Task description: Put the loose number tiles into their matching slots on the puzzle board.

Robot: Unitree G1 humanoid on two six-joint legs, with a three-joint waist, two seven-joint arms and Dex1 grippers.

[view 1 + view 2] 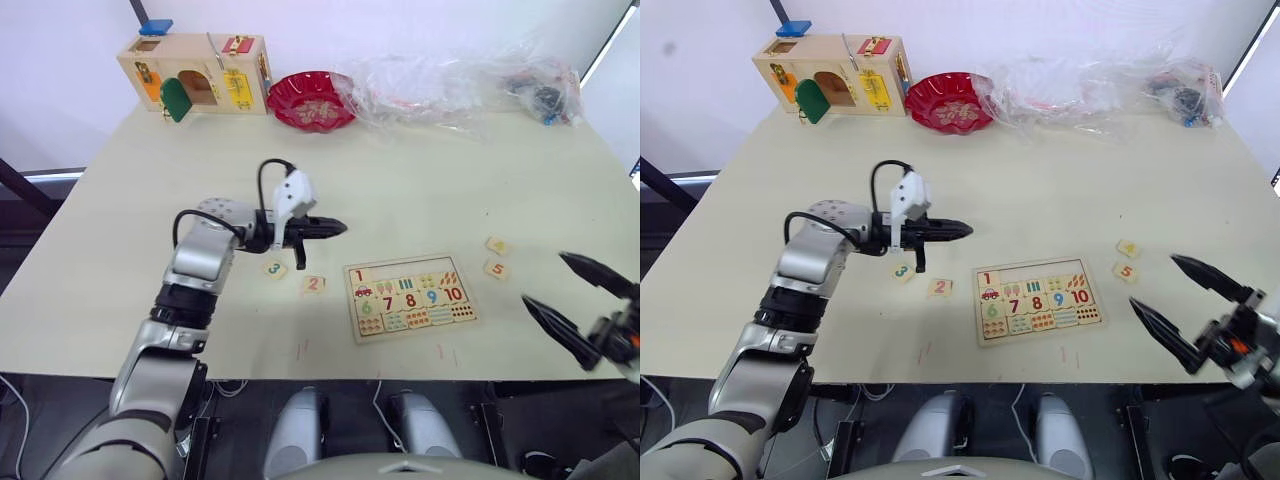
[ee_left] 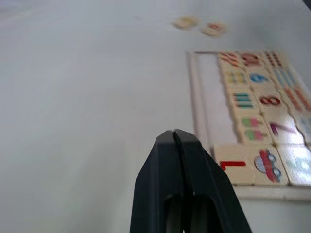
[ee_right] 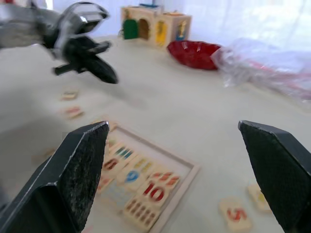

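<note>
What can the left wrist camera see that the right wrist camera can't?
Left wrist view, not the right: the 1 tile sitting in its slot beside a red car picture, with the bare top-row slots next to it.

Right wrist view, not the left: the right gripper with its jaws wide apart, two loose tiles beyond the board, the latch box, the red bowl and the plastic bags.

Both: the puzzle board, the 5 tile and its neighbour tile, the table, and the left gripper, jaws shut.

A robot test lab: a bare beige desk (image 1: 420,190) by plain white walls, cables beneath, a wooden latch-box toy (image 1: 195,72) at its far corner.
</note>
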